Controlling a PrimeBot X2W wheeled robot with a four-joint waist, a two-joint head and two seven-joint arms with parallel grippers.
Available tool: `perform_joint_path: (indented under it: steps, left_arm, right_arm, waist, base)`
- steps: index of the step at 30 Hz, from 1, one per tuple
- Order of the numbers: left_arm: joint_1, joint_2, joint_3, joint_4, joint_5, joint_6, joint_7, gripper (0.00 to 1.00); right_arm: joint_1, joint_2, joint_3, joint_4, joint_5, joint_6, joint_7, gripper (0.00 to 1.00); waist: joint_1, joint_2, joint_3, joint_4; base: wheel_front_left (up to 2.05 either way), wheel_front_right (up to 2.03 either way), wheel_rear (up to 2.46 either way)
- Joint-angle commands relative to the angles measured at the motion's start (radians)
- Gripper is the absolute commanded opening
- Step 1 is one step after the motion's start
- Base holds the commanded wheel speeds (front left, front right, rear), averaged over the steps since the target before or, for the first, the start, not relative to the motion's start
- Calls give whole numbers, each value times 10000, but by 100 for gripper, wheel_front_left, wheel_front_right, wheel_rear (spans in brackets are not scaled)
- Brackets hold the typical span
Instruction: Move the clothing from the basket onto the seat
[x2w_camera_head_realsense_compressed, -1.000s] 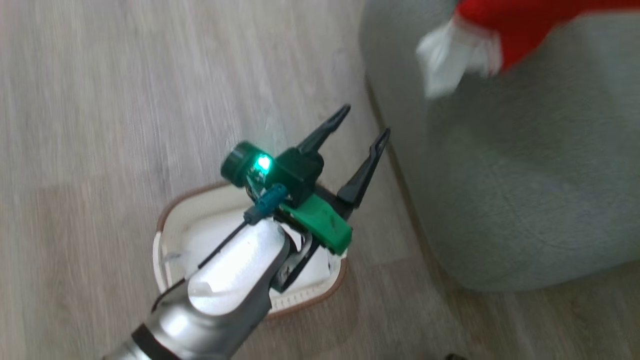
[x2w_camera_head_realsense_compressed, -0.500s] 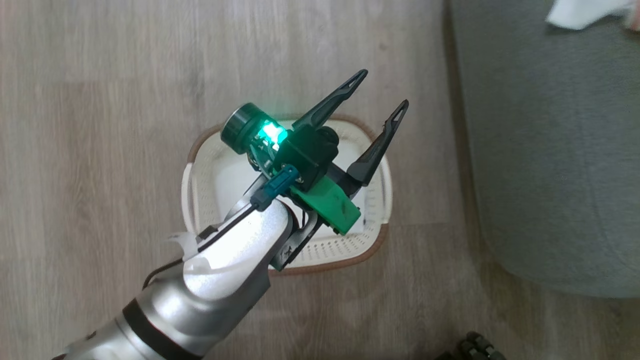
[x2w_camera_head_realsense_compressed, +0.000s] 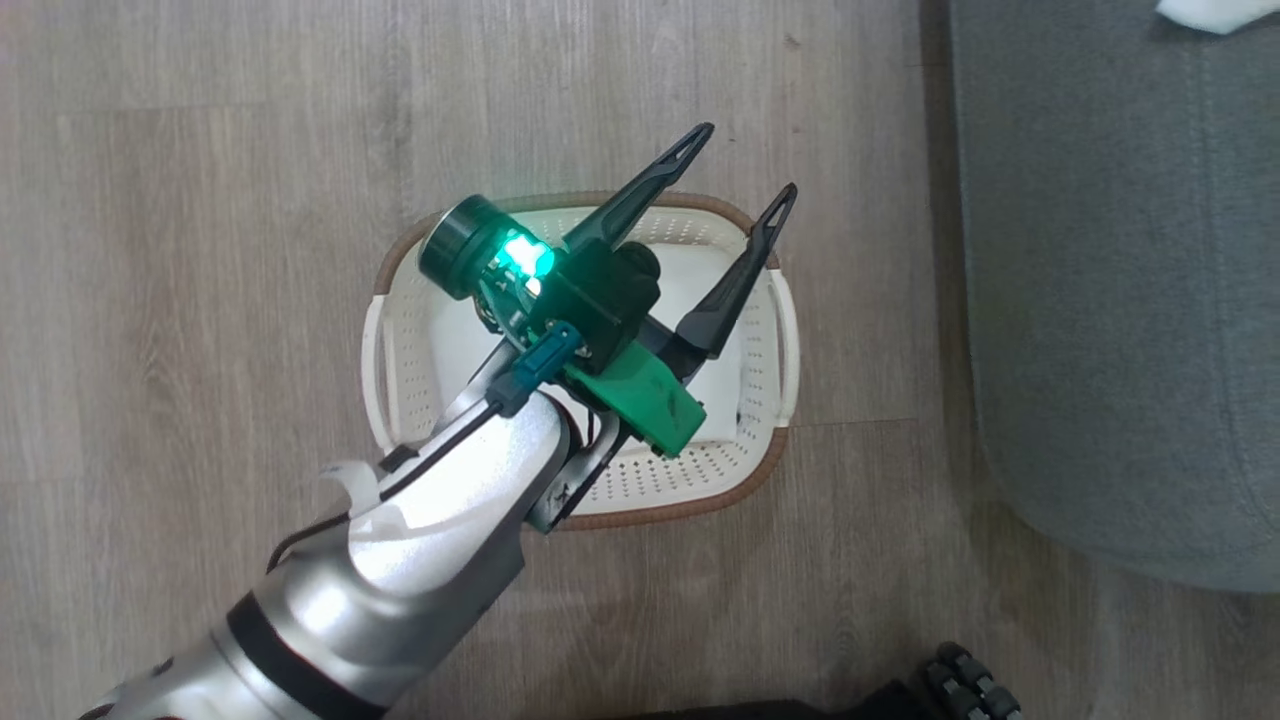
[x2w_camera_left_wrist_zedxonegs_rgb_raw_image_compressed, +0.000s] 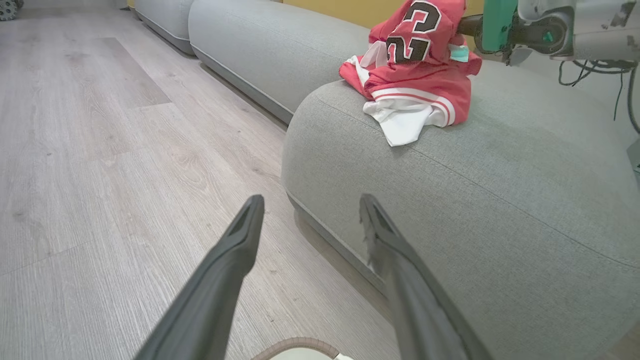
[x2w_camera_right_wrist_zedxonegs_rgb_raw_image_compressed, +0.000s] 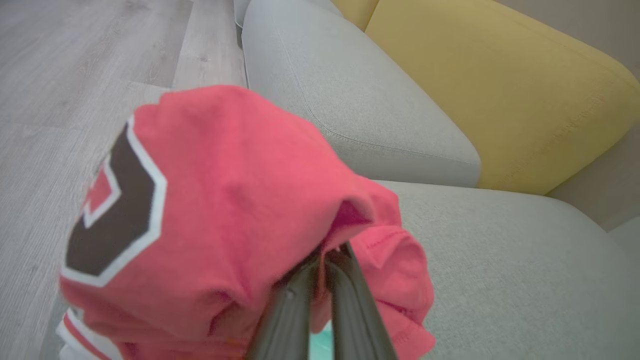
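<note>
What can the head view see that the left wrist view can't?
Head view: the basket seen from above, its perforated walls, plus the silver forearm and its green light. Left wrist view: the red, numbered clothing heaped on the seat. Both: the open left end effector, the seat's edge, the wooden floor and the basket's brown rim.

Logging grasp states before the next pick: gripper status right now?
Left gripper: open, empty, above the oval white perforated plastic basket.
Right gripper: shut on the soft red jersey with black-and-white number.
</note>
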Motion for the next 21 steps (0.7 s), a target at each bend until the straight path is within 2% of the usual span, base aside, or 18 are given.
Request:
perform_joint_path:
  steps: [1,2,3,11,14,21]
  left_arm:
    - [-63,165,240,-378,9,55,-76,100]
    - [-56,179,246,-374,-2,63,-84,100]
    - [-55,192,249,-372,-11,65,-93,100]
    - [60,240,437,-362,-252,98,-252,100]
    - [188,290,553,-322,-392,136,-302,100]
    - [599,359,944,-251,-744,305,-435,100]
  right_arm:
    - [144,109,-203,-216,-217,69,-142,13]
    - [203,185,-304,-197,-302,69,-190,43]
    - [271,251,-357,-176,-394,69,-245,100]
    - [981,633,-514,228,-316,69,-541,100]
    - [1237,760,-257,244,-108,69,-576,100]
    - [2058,1189,822,-733,1000,69,-585,100]
  waist:
    - [-1,0,-63,-118]
    - [-1,0,-91,-170]
    - [-1,0,-119,-217]
    - [-1,0,-650,-594]
    - [-1,0,-960,-755]
    - [-1,0,-1776,-1028]
  base:
    - [0,0,0]
    - [0,0,0]
    - [0,0,0]
    - [0,0,0]
    - [0,0,0]
    - [0,0,0]
